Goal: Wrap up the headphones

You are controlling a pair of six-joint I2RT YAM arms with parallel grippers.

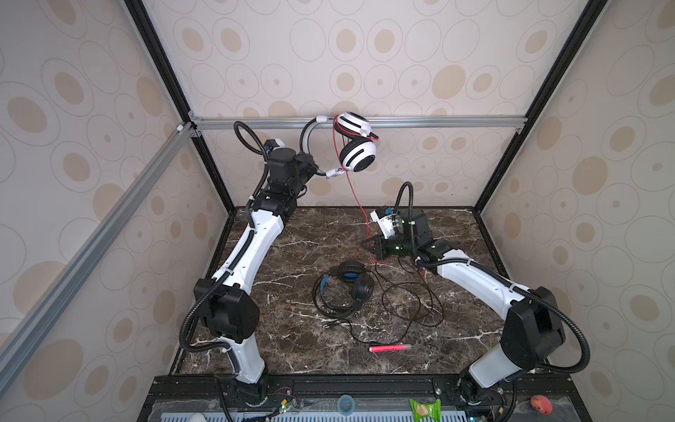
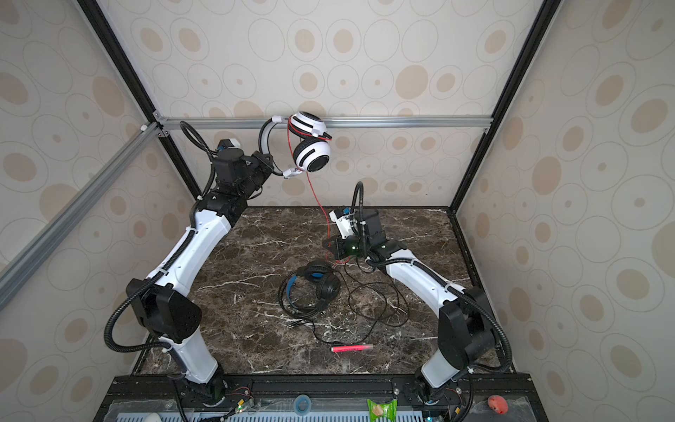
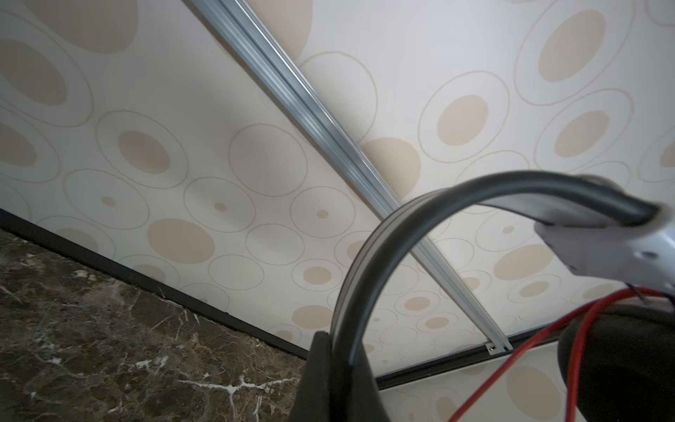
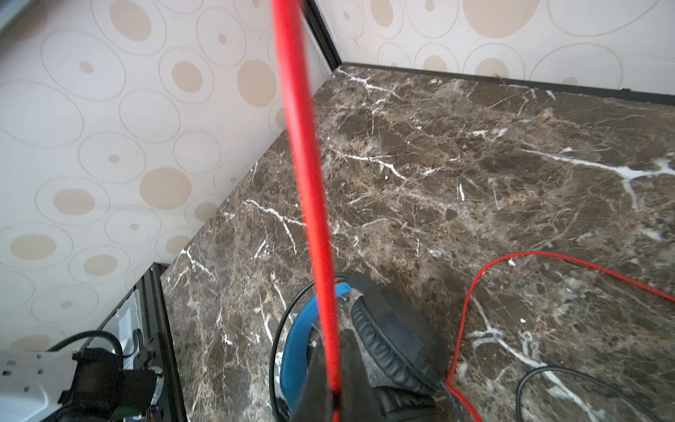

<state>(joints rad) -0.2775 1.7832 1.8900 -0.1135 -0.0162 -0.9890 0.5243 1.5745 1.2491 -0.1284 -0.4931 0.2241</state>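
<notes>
red cord (image 4: 310, 204) between closed jaws of right gripper (image 4: 335, 369)

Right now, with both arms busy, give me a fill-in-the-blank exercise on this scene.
1. The left gripper holds the white headset in the air by its ____.
2. The right gripper is shut on a cord coloured ____.
3. The black headset lies untouched on the ____.
Missing words: band; red; table.
</notes>
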